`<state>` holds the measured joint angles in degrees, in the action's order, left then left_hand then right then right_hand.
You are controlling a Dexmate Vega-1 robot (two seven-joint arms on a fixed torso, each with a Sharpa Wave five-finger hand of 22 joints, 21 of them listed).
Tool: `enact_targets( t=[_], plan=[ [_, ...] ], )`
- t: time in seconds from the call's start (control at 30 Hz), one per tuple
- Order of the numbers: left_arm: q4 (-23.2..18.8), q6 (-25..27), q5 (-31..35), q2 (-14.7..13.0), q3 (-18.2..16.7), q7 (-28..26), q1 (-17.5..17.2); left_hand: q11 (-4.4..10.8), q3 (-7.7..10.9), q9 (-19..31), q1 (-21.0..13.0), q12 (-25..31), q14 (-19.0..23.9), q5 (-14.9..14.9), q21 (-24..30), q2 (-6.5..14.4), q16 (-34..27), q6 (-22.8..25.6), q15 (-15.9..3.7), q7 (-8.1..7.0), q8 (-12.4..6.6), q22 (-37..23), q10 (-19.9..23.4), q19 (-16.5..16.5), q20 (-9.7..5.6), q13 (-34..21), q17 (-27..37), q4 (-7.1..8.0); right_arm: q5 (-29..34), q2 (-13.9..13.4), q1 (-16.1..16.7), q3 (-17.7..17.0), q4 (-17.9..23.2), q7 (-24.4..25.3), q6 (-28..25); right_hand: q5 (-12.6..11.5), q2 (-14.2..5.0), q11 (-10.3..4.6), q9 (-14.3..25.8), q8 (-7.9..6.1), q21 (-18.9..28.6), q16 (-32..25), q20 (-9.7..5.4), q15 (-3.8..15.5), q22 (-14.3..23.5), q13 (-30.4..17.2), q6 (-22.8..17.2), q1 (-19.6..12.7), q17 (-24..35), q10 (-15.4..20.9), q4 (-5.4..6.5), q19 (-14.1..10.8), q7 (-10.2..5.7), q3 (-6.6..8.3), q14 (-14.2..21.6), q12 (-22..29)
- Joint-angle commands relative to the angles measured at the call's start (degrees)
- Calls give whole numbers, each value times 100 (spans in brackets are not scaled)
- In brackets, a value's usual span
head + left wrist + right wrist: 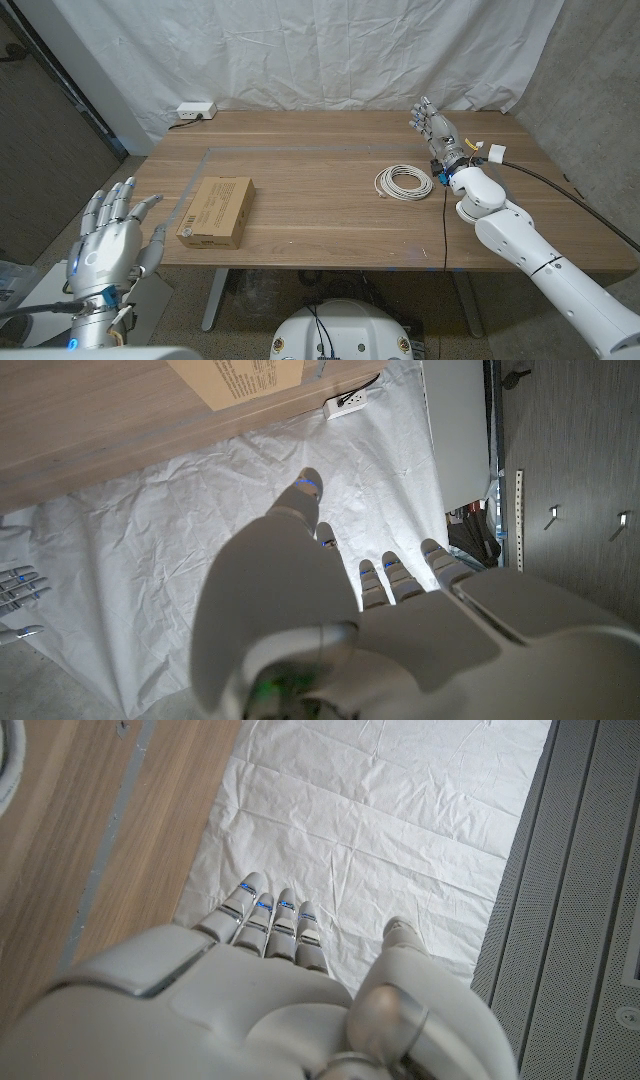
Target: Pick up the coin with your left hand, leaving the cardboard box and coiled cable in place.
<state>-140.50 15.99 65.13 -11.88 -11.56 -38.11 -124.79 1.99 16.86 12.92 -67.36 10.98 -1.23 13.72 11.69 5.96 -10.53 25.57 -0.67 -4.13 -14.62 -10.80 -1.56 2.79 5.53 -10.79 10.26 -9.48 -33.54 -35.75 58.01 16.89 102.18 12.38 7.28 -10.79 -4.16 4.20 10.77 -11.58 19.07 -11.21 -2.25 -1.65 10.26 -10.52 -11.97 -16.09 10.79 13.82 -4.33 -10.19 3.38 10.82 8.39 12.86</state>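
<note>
My left hand hovers off the table's front left corner, fingers spread and holding nothing; the left wrist view shows its palm with the fingers reaching out. The cardboard box lies on the table just beyond and right of that hand, and a corner of the box appears in the left wrist view. The white coiled cable lies right of the table's middle. My right hand is raised behind the cable near the far right, fingers straight and holding nothing, and its palm fills the lower right wrist view.
A white power strip sits at the table's back left edge. A pale tape line runs behind and beside the box. A white cloth hangs behind the table.
</note>
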Motion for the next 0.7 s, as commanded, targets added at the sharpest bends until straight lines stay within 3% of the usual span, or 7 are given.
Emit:
enact_targets(
  t=[0.03, 0.17, 0.3, 0.47, 0.7],
  plan=[
    [218, 1077, 947, -372, 451, -144, 48, 136, 39, 14, -102, 41, -31, -75, 54, -14, 2, -18, -103, -90, 40, -16, 18, -12, -41, -22, 12, 17, -49, 27, -83, 20, -139, -95, 60, 3, 7, 2, 14, 20, -12, 8, -126, -14, 20, -17, -62, 36, 21, 53, -14, -37, -7, 11, 12, -22],
    [228, 1244, 876, -506, 512, -136, 81, 176, 34, 15, -113, 49, -40, -107, 63, -23, 3, 26, -152, -137, 29, -17, 28, -28, -55, -22, 10, 26, -62, 17, -88, 8, -150, -102, 61, 4, 20, 16, 14, 20, -19, 3, -123, -17, 21, -17, -63, 56, 23, 66, -8, -40, -11, -2, 21, -18],
    [319, 1379, 899, -670, 575, -245, 125, 299, 85, 16, -242, 92, -31, -182, 77, 18, -3, 209, -289, -299, -21, -23, 130, -42, -103, -21, 6, 16, -78, 9, -86, -6, -160, -108, 68, 5, 28, 18, 14, 20, -24, 2, -121, -18, 21, -17, -66, 69, 24, 68, -4, -43, -8, -11, 23, -18],
    [629, 1562, 920, -780, 738, -769, 309, 329, 95, 12, -292, 104, -46, -229, 80, 14, 2, 288, -363, -448, -37, -26, 169, -36, -144, -19, 1, 20, -92, 9, -86, -22, -179, -92, 66, 4, 32, 11, 14, 21, -30, 0, -117, -20, 21, -17, -65, 79, 25, 71, -1, -47, -8, -17, 27, -18],
    [818, 1824, 673, -932, 943, -892, 457, 378, 101, 3, -351, 138, 1, -274, 90, -7, -14, 478, -418, -592, -93, -29, 281, -45, -179, -19, -2, 23, -111, 13, -143, -1, -225, -117, 25, 3, 36, 14, 15, 16, -39, 3, -118, -16, 22, -18, -79, 88, 26, 76, 1, -50, -10, -22, 22, -18]
  ],
)
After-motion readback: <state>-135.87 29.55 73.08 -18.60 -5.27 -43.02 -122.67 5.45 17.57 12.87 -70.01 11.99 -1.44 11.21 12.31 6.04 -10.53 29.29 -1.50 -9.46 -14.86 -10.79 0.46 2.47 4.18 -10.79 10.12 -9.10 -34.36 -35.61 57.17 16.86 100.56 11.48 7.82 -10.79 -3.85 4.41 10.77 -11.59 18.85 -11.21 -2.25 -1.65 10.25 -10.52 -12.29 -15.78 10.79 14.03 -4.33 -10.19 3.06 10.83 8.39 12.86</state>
